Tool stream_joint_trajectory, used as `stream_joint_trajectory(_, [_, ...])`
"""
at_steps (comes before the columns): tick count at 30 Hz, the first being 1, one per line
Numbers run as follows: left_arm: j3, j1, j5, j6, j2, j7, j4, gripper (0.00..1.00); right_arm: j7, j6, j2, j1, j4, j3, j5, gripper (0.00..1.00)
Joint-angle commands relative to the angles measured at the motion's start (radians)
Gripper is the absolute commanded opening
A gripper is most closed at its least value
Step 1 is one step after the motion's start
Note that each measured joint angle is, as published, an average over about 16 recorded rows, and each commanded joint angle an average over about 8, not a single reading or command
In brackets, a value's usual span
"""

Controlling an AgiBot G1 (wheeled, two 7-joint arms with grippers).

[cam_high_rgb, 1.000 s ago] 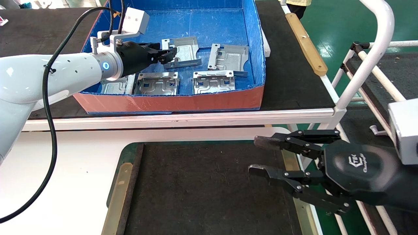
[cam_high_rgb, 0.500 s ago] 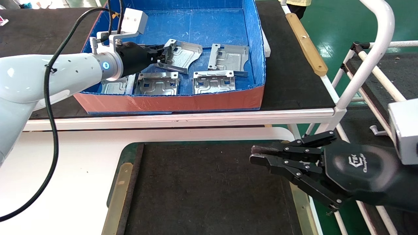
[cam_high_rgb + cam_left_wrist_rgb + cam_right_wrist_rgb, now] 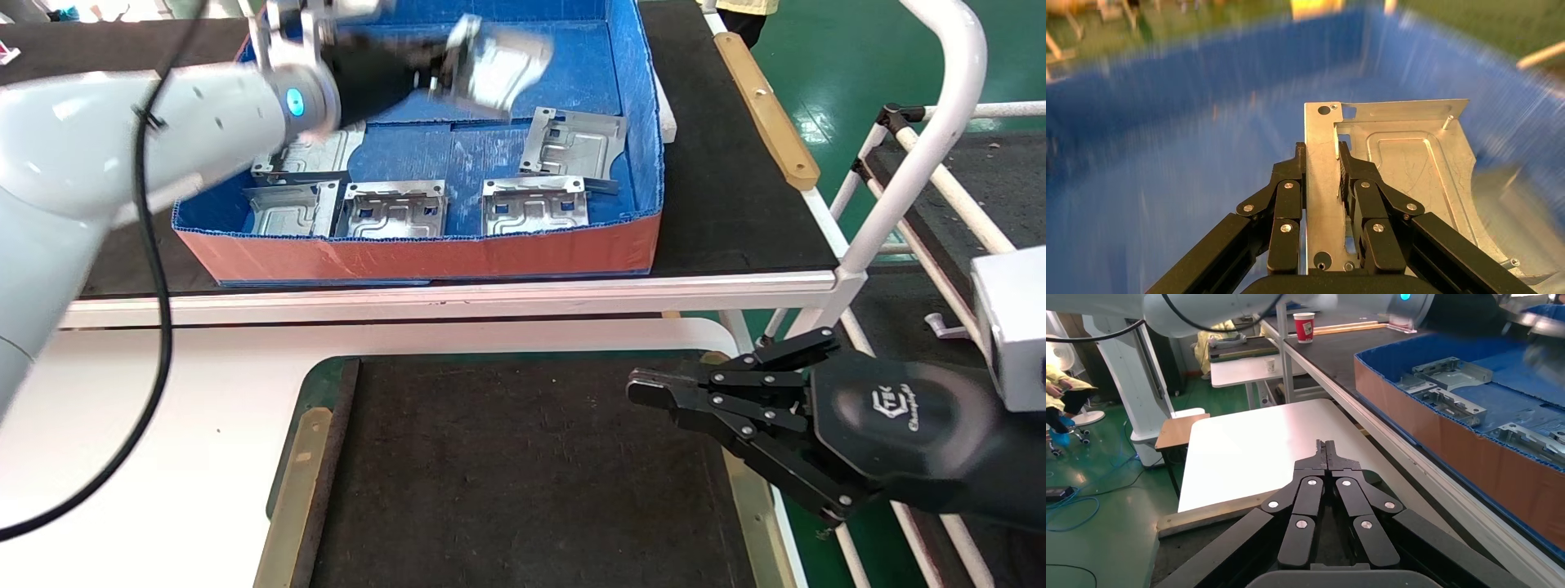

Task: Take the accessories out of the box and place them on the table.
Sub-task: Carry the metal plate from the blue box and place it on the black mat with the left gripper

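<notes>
The left tool (image 3: 1321,165) gripped one silvery stamped sheet-metal plate (image 3: 1407,177) by its edge, held above the shallow blue corrugated-plastic box (image 3: 645,122). The right tool (image 3: 645,390) was closed, empty, over the dark felt-like surface (image 3: 507,474).

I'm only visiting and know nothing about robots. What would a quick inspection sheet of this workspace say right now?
Surface: the table, a dark mat, has no plates on it.
Job's things: five plates lie in the box; a sixth, the lifted plate, hangs above the box floor.
Clutter: paper cup on the far bench.
Grippers: left gripper is clamped on the lifted plate's edge; right gripper is shut, empty, at the table's right edge.
Cables: black cable hangs from the left arm.
Surroundings: white tube frame, green floor.
</notes>
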Motion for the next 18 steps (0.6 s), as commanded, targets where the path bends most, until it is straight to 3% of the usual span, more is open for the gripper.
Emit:
stream_joint_trajectory(1, [-0.006, -0.006, -0.007, -0.007, -0.005, 0.005, -0.032, 0.00, 0.000, 0.000, 0.000, 0.000, 0.000, 0.000, 0.000, 0.00])
stream_joint_trajectory(8, [-0.050, 0.030, -0.126, 0.065, -0.082, 0.112, -0.200, 0.00, 0.000, 0.000, 0.000, 0.000, 0.000, 0.000, 0.000, 0.00])
stream_joint_trajectory(18, [-0.175, 0.104, -0.392, 0.257, -0.225, 0.370, -0.338, 0.00, 0.000, 0.000, 0.000, 0.000, 0.000, 0.000, 0.000, 0.00])
